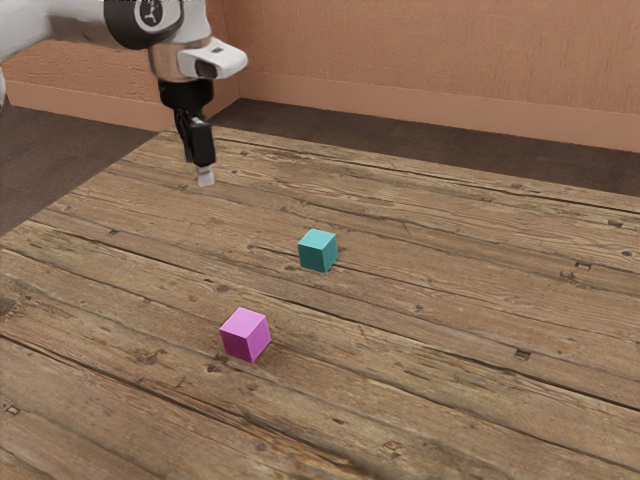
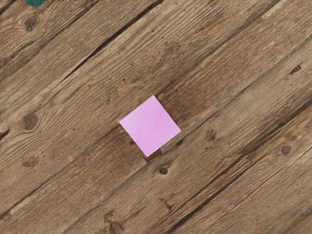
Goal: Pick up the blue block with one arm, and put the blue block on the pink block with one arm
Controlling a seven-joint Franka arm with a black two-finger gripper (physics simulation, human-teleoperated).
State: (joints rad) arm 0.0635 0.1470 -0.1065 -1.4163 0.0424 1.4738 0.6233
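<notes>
The black two-finger gripper (image 1: 205,180) hangs well above the weathered wooden plank counter (image 1: 470,330), near the exterior view's upper left, and holds nothing. It is seen side-on there, so I cannot tell whether its fingers are apart or together.

The small teal-blue cube, the task's blue block (image 1: 318,250), rests flat on the counter near its middle, well apart from the gripper and not yet touched. The small pink cube (image 1: 245,334) sits on the boards nearer the camera and toward the exterior view's left. The two are near each other but not touching, with bare wood between them. That gap probably gives the fingers room to come down on either side of the blue block without nudging the pink one.

In the wrist view the pink cube (image 2: 149,125) lies near the centre, turned at an angle to the frame. A sliver of the blue block (image 2: 35,2) shows at the frame's edge.

The pick has not begun, so the task looks to be at its start. The next move would likely be to carry the hand over the blue block, line up with two opposite faces, and descend. The height probably keeps that travel free of both cubes.
</notes>
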